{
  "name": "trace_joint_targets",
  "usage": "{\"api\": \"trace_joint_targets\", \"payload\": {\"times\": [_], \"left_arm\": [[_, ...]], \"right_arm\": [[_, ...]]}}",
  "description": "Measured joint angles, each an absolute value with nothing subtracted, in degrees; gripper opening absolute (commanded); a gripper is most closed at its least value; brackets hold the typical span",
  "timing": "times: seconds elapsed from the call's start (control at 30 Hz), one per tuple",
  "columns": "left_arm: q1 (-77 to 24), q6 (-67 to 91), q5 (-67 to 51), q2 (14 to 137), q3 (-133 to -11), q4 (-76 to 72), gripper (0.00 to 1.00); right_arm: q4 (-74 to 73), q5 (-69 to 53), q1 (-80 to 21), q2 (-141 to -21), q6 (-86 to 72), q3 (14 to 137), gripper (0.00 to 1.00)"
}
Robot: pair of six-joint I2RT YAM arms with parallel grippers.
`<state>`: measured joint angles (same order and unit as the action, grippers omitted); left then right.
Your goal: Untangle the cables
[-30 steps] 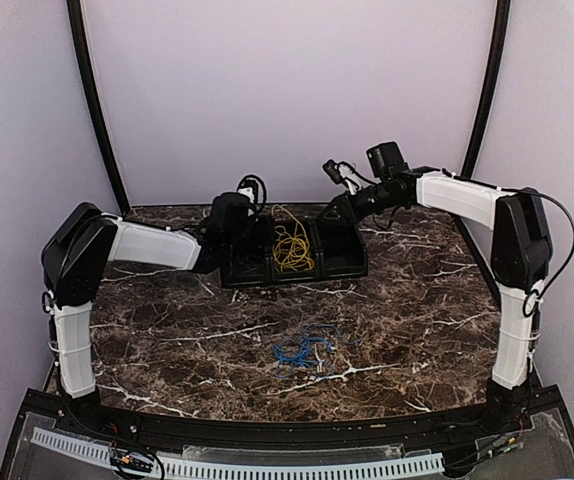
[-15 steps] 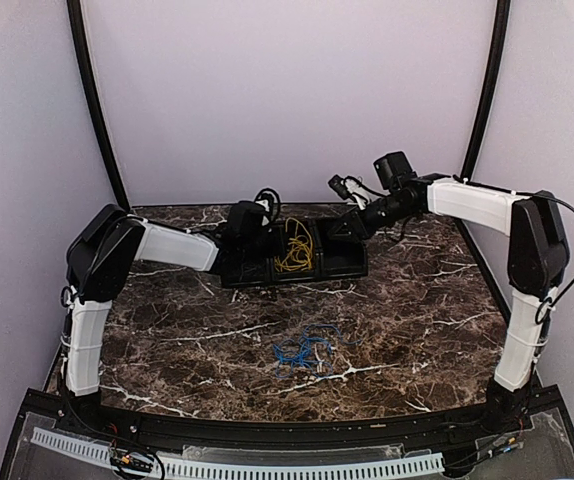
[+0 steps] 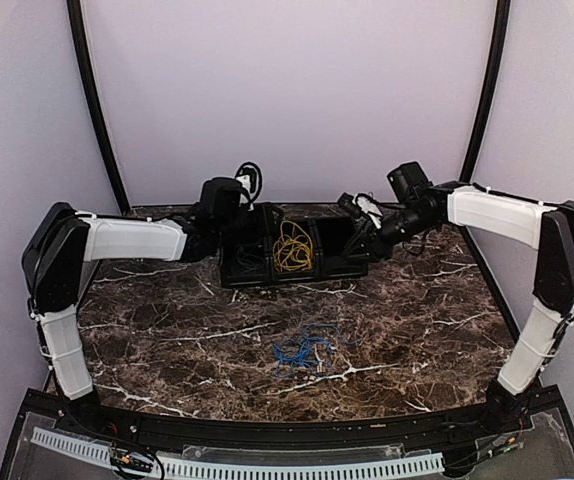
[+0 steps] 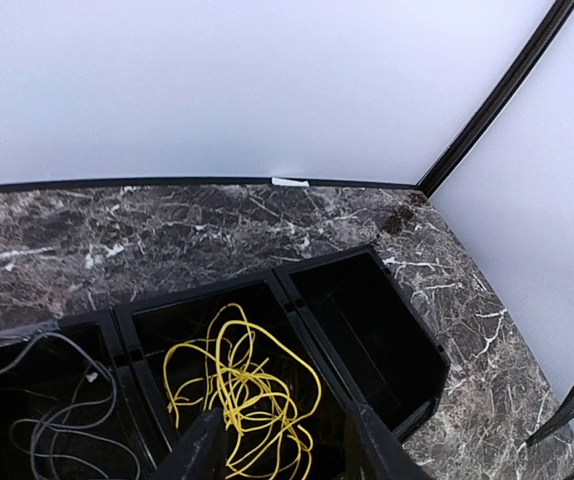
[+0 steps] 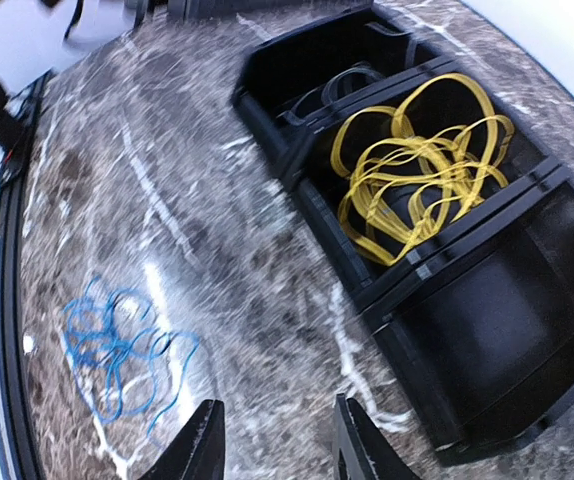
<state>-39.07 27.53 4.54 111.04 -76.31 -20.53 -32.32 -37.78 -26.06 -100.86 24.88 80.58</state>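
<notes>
1. A black three-compartment tray (image 3: 289, 279) is seen at the far side of the marble table (image 3: 167, 330), close to the pale back wall (image 3: 287, 90).
2. The yellow cables (image 3: 290, 247) are found in the tray's middle compartment, heaped as loose, overlapping loops. Some loops are raised against the dividers on either side.
3. The blue cables (image 3: 305, 350) are spread flat on the bare marble toward the near middle of the table. They are well apart from the tray and from both arms.
4. Thin grey wires (image 4: 57, 410) are held in the tray's left compartment and are separated from the yellow heap by one divider.
5. The left gripper (image 4: 285, 430) is held at the tray's left end. Its jaws are seen parted with nothing gripped, and the near side of the yellow heap is framed between them.
6. The right gripper (image 5: 275, 420) is held at the tray's right end, jaws likewise parted and nothing gripped. In its wrist view, the blue cables are seen to the left and the tray to the right.
7. The yellow heap is hemmed in by the tray's walls and dividers, and the tray itself is flanked by the two arms.
8. Two black curved poles (image 3: 92, 100) are seen rising from the table's back corners. A thick black wire loop (image 3: 250, 178) is carried at the left wrist.
</notes>
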Motion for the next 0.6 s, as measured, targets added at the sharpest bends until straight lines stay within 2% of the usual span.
{"api": "trace_joint_targets", "payload": {"times": [0.1,0.17,0.23,0.3,0.43,0.6], "left_arm": [[-39.1,26.9,4.5,105.2,-73.4,-19.2,0.46],[-39.2,26.5,4.4,101.3,-70.7,-18.4,0.47],[-39.4,25.7,4.2,97.8,-67.5,-18.1,0.47],[-40.1,24.4,3.9,94.1,-63.0,-18.1,0.47],[-43.6,20.8,4.3,88.8,-56.5,-16.7,0.47],[-50.8,15.6,6.1,85.8,-55.0,-13.9,0.47]], "right_arm": [[-34.7,-39.0,-26.5,-97.3,30.2,74.8,0.41],[-35.2,-39.0,-27.1,-96.7,32.0,72.6,0.47],[-35.9,-38.9,-28.4,-96.2,33.4,69.4,0.66],[-36.5,-38.7,-30.2,-96.1,34.2,66.3,0.96],[-37.2,-39.2,-33.1,-96.7,33.5,63.3,0.99],[-36.5,-39.2,-34.9,-99.7,31.7,63.3,0.99]]}}
